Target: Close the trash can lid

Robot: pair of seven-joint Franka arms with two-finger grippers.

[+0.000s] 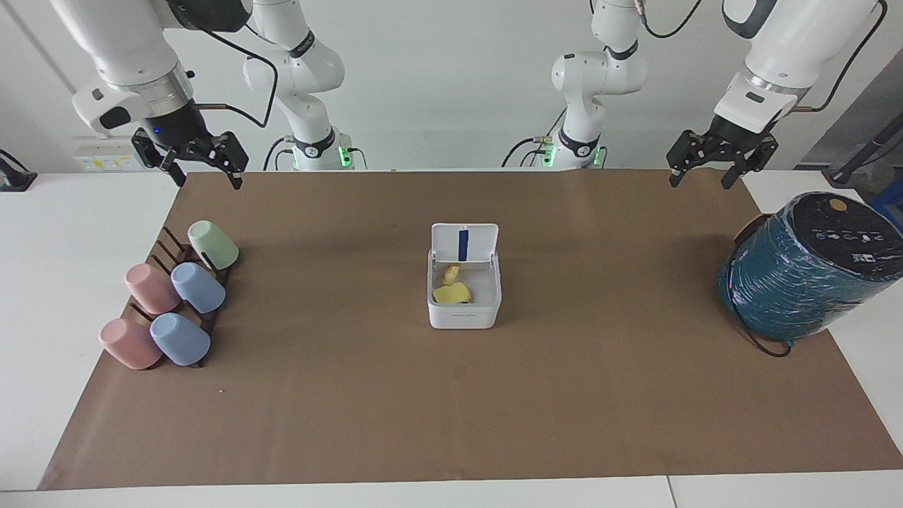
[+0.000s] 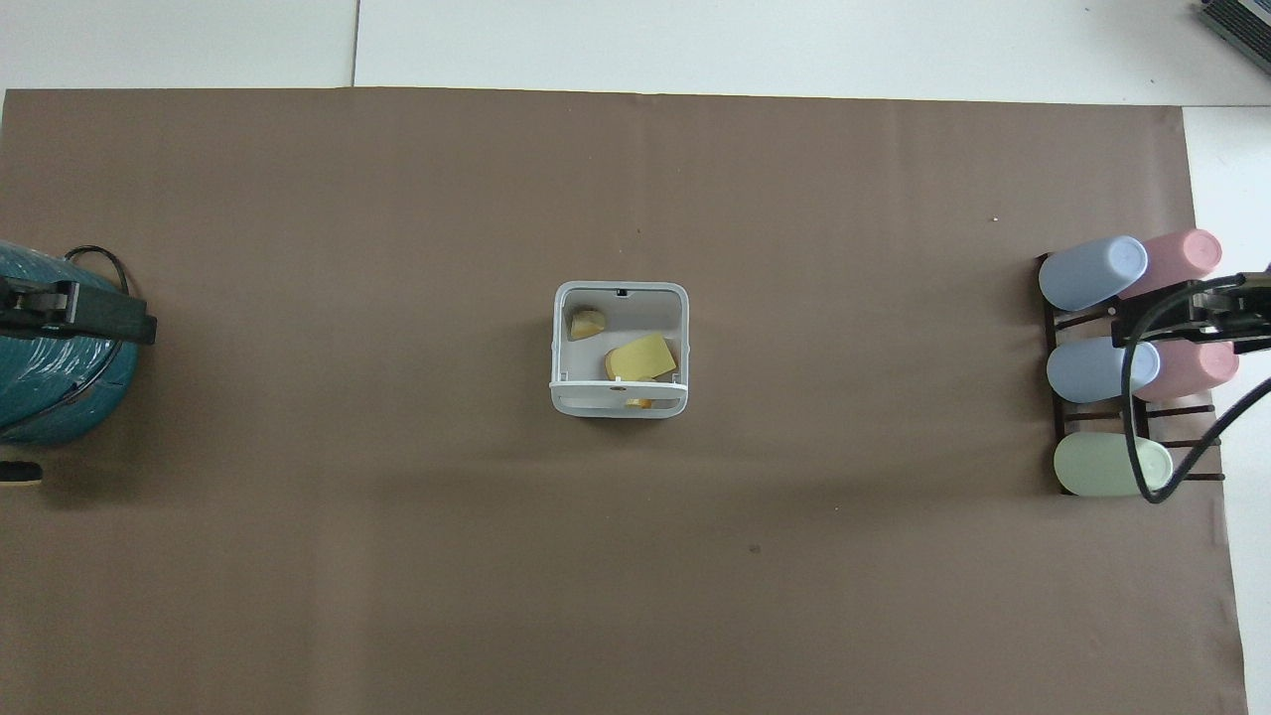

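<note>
The trash can (image 1: 463, 300) sits mid-surface, its lid (image 1: 464, 243) standing upright on the robots' side, with yellow scraps (image 1: 452, 293) inside. Toward the right arm's end from it, cups (image 1: 198, 287) lie on a rack. Both arms wait: left gripper (image 1: 714, 176) and right gripper (image 1: 206, 174), jaws apart.

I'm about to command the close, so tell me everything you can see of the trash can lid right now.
The lid is a square white flap with rounded corners, plastic by its look, with a blue stripe down its inner face. It stands open, roughly upright, hinged on the edge of the trash can nearer the robots, mid-table on the brown paper. Yellow scraps lie in the can. Only the can touches it; both grippers hang away at the table's ends.
</note>
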